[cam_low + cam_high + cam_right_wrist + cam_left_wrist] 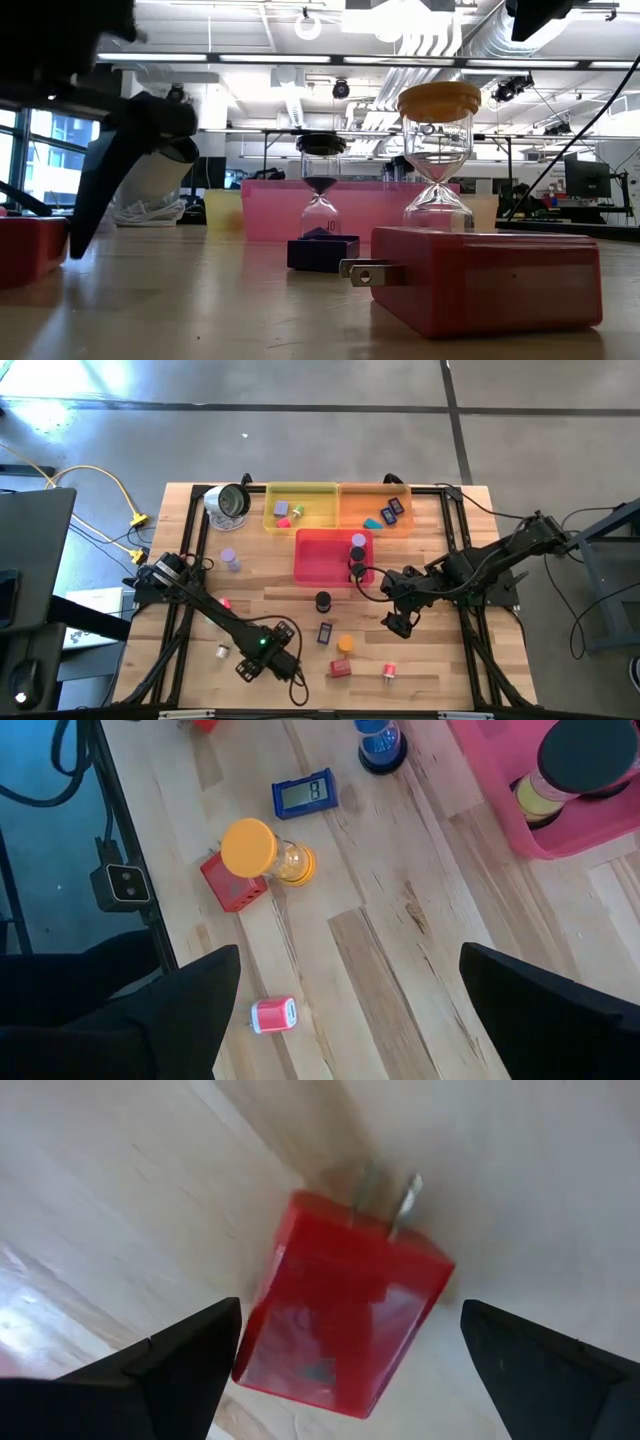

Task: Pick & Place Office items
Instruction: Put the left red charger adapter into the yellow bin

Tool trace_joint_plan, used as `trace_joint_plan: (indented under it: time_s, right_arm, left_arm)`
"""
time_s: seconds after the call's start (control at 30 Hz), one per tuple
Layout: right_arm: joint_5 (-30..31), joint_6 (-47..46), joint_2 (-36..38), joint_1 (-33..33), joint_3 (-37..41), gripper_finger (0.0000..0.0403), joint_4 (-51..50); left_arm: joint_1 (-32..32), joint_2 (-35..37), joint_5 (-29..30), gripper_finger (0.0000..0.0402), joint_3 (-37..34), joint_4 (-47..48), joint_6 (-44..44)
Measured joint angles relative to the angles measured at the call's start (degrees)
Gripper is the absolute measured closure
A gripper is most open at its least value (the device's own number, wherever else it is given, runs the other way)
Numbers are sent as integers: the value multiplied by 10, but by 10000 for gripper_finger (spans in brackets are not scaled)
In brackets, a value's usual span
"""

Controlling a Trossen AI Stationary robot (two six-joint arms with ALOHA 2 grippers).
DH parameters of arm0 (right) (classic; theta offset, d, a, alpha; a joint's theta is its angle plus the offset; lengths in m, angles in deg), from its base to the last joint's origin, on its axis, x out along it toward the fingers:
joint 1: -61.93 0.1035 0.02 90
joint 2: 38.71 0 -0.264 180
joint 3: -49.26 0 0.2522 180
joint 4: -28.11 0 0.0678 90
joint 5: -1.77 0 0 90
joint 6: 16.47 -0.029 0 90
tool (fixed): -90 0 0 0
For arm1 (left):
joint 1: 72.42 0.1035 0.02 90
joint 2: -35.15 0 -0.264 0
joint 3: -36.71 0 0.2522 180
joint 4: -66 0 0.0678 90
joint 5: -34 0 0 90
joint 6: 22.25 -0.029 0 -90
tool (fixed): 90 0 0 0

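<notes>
Cropped and hidden parts
Low view cuts off the red block [25, 245] at the left edge; the left arm's hand [283, 632] covers whatever sits beneath it from above.

bare wood between left hand [340, 1370] fingers and red charger [340, 1315]; fingers spread

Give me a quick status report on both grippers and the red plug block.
Left gripper open, poised over the red plug block, not gripping. Right gripper open, empty, waiting above the table. Nothing blocking the block.
</notes>
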Motion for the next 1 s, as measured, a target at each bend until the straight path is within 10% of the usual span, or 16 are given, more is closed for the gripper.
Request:
trace_joint_plan:
  time_s: [0.63,1.0]
  right_arm:
    - [3,4,0,0,0,37,0]
    - [5,2,0,0,0,37,0]
  left_arm:
    - [5,1,34,39,-15,-16,-84]
    - [2,1,21,178,-15,-38,-99]
